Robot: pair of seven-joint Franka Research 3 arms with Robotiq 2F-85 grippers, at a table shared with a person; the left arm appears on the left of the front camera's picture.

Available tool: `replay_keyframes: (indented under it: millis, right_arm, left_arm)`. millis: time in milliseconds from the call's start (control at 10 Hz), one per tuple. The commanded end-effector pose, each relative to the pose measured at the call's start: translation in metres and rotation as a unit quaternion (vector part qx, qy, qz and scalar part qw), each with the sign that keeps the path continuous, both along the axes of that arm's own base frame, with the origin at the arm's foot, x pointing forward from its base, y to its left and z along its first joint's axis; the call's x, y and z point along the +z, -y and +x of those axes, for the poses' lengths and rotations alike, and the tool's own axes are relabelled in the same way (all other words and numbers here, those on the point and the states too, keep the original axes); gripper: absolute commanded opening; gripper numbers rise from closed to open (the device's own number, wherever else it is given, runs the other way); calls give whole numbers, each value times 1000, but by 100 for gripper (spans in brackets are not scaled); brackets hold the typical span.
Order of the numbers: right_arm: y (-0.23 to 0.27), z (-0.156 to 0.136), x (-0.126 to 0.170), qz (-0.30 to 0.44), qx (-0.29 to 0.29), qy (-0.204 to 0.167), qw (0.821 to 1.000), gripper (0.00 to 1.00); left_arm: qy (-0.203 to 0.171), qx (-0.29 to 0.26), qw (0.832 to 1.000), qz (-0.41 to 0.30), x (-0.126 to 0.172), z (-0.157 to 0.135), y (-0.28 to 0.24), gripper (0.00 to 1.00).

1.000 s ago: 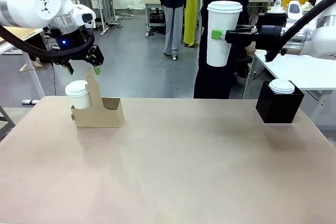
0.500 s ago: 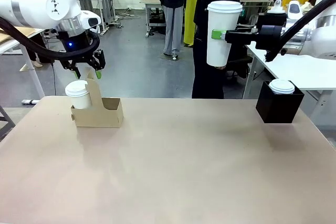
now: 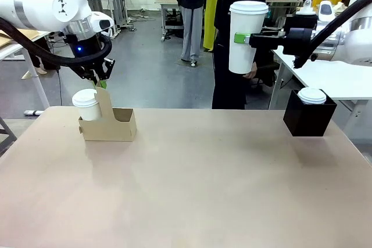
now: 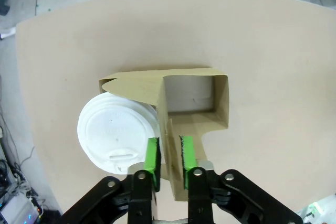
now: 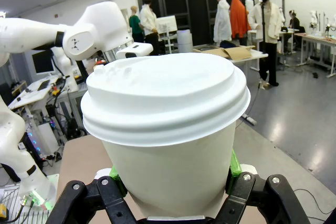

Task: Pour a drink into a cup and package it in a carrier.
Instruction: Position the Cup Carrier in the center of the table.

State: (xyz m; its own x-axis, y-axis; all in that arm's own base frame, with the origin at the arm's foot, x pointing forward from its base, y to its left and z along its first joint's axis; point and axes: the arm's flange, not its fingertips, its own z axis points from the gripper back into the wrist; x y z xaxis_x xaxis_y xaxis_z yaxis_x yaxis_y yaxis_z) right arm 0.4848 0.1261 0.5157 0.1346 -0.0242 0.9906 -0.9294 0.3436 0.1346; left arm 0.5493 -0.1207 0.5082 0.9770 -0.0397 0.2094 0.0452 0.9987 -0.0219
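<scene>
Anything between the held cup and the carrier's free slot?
Nothing visible on the path across the table. Free slot is open; short cup fills the other. Left gripper grips the carrier by its handle panel beside that slot, so the cup would descend close to it.

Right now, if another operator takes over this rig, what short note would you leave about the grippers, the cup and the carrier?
Left gripper: pads on either side of the upright handle panel of the carrier; a firm grip cannot be confirmed.
Right gripper: shut on the tall cup, held high in the air.
Carrier: far left on the table, shorter cup in one slot, the other slot free.
Done: tall cup lidded, contents hidden.
Left: probably set it into the free slot.
</scene>
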Motion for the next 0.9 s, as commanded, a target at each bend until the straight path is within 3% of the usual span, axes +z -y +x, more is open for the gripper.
replay_keyframes:
  millis: [0,300,400,800]
  right_arm:
    - [-2,2,6,6,2,7,1000,80]
    - [-2,2,6,6,2,7,1000,80]
    - [-2,2,6,6,2,7,1000,80]
    - [-2,2,6,6,2,7,1000,80]
  left_arm:
    - [-3,4,1000,15,-2,1,3,0]
    - [-11,20,1000,13,-8,7,1,0]
    - [-2,-4,1000,5,-3,1,3,0]
    - [-2,-4,1000,5,-3,1,3,0]
